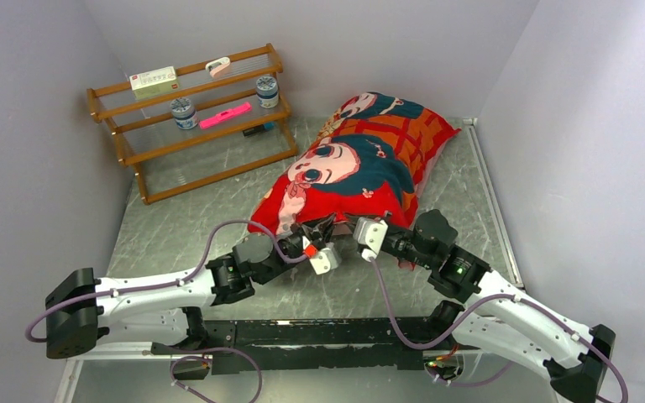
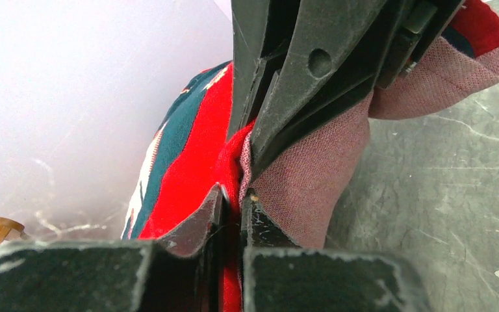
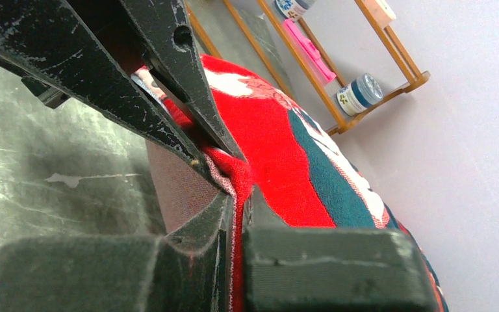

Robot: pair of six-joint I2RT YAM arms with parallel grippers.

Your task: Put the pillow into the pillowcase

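Note:
The red pillowcase (image 1: 361,159), printed with teal-haired cartoon faces, lies plump and diagonal across the middle of the table, its open hem toward the arms. The pillow is hidden; no white fabric shows. My left gripper (image 1: 317,232) and right gripper (image 1: 342,228) meet tip to tip at the near hem. In the left wrist view my left gripper (image 2: 234,198) is shut on a fold of the pillowcase (image 2: 188,162), paler pink reverse on its right. In the right wrist view my right gripper (image 3: 237,195) is shut on the pillowcase (image 3: 279,156) hem, right beside the other arm's fingers (image 3: 169,65).
A wooden rack (image 1: 189,126) stands at the back left, holding two jars (image 1: 183,112), a pink item (image 1: 225,115) and a flat box (image 1: 153,80). Grey walls close in on both sides. The marbled tabletop (image 1: 176,227) shows bare to the left of the pillowcase.

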